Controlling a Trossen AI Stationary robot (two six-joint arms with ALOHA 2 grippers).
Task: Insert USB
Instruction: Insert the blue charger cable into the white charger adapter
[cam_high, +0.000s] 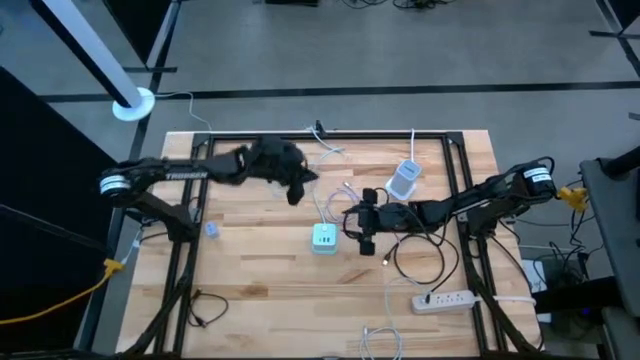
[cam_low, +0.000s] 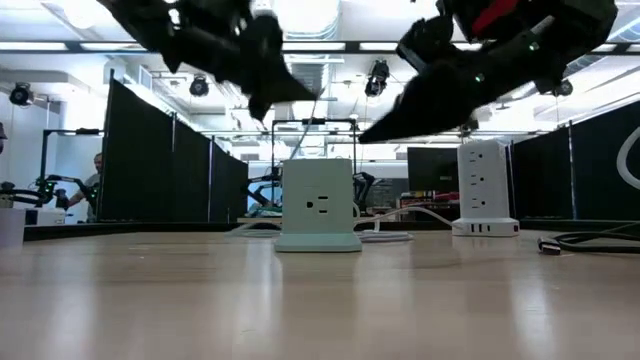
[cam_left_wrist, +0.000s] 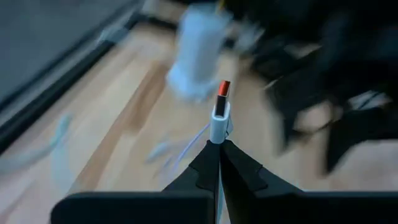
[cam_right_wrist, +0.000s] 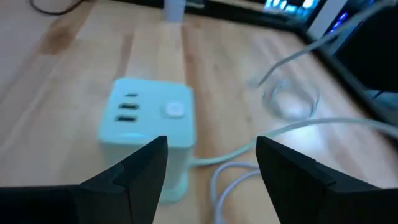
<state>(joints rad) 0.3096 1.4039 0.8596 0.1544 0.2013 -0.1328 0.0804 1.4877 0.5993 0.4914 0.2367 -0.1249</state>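
The mint-green power cube (cam_high: 324, 238) stands on its base mid-table; in the right wrist view the cube (cam_right_wrist: 149, 118) shows USB slots on its upper face. My left gripper (cam_high: 296, 186) hovers beyond the cube toward the far-left and is shut on a white USB plug (cam_left_wrist: 221, 115) with an orange tip. My right gripper (cam_high: 362, 228) is open just right of the cube, with its fingertips (cam_right_wrist: 208, 155) near the cube's side and touching nothing. In the low view both grippers are raised above the cube (cam_low: 320, 205). My left gripper pinches the rear end of the white USB plug's body (cam_left_wrist: 217, 135) between its two fingertips (cam_left_wrist: 205, 163). The plug points straight out beyond the fingers, along them, with its orange tip (cam_left_wrist: 224, 88) free. It is lifted clear of the table.
A white tower power strip (cam_high: 404, 180) stands beyond my right arm, and a flat white power strip (cam_high: 445, 298) lies near the right front. A black cable loop (cam_high: 420, 258) and loose white cables (cam_high: 335, 195) lie around the cube. Black frame rails (cam_high: 460, 175) border the table.
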